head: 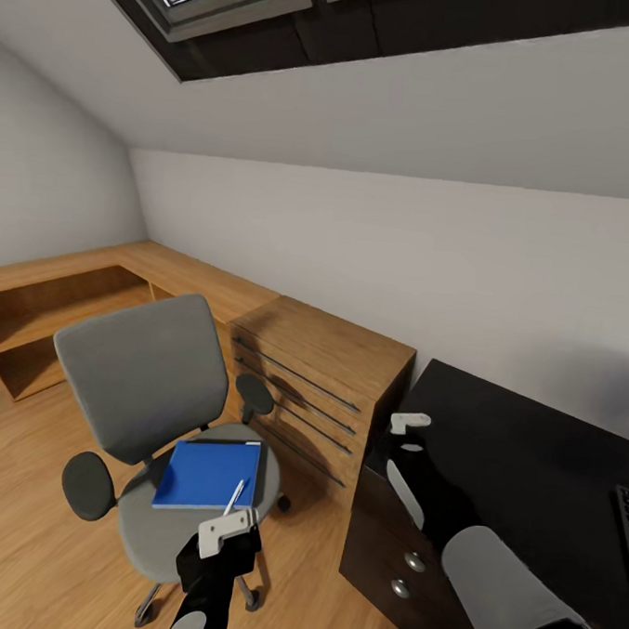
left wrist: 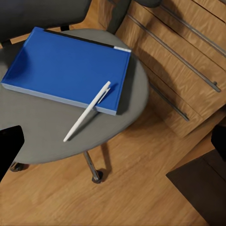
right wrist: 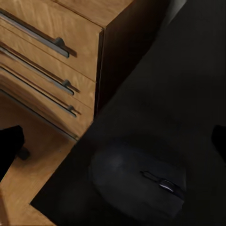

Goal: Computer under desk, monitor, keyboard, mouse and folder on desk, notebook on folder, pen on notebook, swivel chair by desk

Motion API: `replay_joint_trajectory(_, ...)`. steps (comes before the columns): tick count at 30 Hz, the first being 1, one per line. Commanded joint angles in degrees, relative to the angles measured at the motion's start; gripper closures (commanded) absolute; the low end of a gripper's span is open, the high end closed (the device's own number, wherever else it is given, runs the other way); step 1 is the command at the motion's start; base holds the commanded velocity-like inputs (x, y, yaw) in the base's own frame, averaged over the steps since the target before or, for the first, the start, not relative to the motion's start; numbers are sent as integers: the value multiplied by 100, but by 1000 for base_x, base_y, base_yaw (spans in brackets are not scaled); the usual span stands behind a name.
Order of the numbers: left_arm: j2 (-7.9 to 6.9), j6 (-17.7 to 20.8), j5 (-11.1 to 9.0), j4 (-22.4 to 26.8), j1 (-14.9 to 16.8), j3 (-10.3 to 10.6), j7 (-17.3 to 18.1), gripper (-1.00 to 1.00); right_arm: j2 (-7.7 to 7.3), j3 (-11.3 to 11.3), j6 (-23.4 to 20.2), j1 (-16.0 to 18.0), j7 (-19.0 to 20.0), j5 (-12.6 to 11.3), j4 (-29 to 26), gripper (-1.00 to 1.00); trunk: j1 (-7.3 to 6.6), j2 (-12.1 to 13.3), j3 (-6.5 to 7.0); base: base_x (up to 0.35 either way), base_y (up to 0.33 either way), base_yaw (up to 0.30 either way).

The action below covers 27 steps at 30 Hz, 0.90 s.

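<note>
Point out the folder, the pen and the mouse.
folder [left wrist: 61,68]: left wrist view, middle of the blue cover.
pen [left wrist: 87,111]: left wrist view, mid-barrel.
mouse [right wrist: 136,186]: right wrist view, top shell.

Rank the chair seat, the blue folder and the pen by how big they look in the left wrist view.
1. Swivel chair seat: largest, extending past the folder on all sides.
2. Folder: next, covering much of the seat.
3. Pen: smallest, a thin stick lying half on the folder, half on the seat.
</note>
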<state>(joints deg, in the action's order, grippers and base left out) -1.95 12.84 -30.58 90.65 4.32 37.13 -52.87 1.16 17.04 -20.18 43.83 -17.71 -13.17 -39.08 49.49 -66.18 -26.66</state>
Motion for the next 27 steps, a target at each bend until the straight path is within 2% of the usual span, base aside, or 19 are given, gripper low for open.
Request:
replay_joint_trajectory(1, -5, 36, -16, 7, 7, 13, -40, -100, -6, 32, -25, -128, -121, -54, -223, -100, 0, -4, -6, 0, 0, 0)
replay_joint_trajectory(4, -8, 30, -21, -4, 8, 13, -45, -100, -8, 39, -87, -646, -495, -47, -1065, -100, 0, -4, -6, 0, 0, 0)
replay_joint_trajectory(5, -13, 27, -25, -11, 9, 8, -47, -100, -11, 43, -316, -1070, -931, -52, -1936, -100, 0, -4, -6, 0, 0, 0)
replay_joint_trajectory(8, -15, 26, -26, -16, 8, 6, -48, -100, 2, 62, -557, -1258, -1112, -59, -2394, -100, 0, -4, -6, 0, 0, 0)
replay_joint_trajectory(14, -22, 26, -18, -19, 7, 5, -47, -100, 28, 182, -746, -1355, -1209, -73, -2703, -100, 0, -4, -6, 0, 0, 0)
replay_joint_trajectory(23, -24, 26, -4, -17, 7, 5, -40, -100, 29, 180, -764, -1406, -1247, -72, -2892, -100, 0, -4, -5, 0, 0, -4)
replay_joint_trajectory(27, -24, 30, -6, -17, 9, -8, -25, -100, 25, 177, -761, -1427, -1255, -78, -2902, -100, 0, -4, 6, -57, 25, -166)
